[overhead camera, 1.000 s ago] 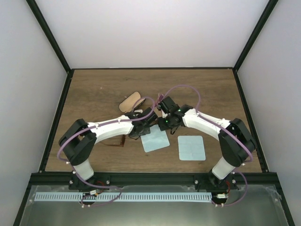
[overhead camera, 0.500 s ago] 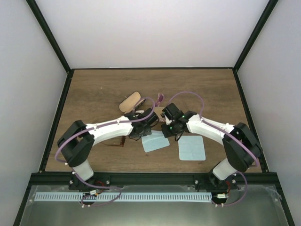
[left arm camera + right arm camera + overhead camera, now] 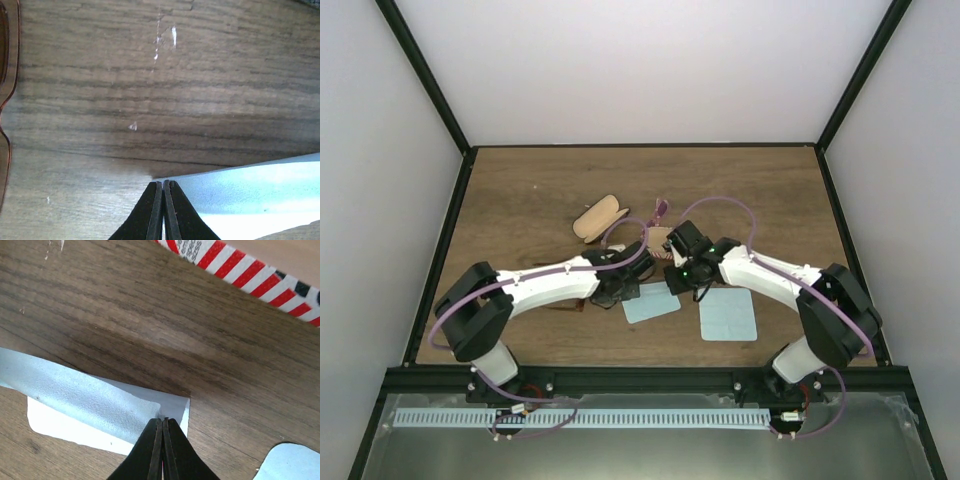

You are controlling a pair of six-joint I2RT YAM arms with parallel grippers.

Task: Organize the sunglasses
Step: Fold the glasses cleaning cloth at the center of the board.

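Left jaws and right jaws are clamping a cloth's [image 3: 650, 303] corners; sunglasses [image 3: 5, 55] are lying apart on the table [image 3: 520, 200], to their left.

Catches only a sliver of the sunglasses [image 3: 6, 45] at the left wrist view's left edge; from above, buries most of them under the left arm [image 3: 550, 280]. Crops the cloth [image 3: 250, 195] at right and bottom there. In the right wrist view, cuts the striped case [image 3: 235, 265] at the top and right edges, and the second cloth [image 3: 295, 462] down to a corner.
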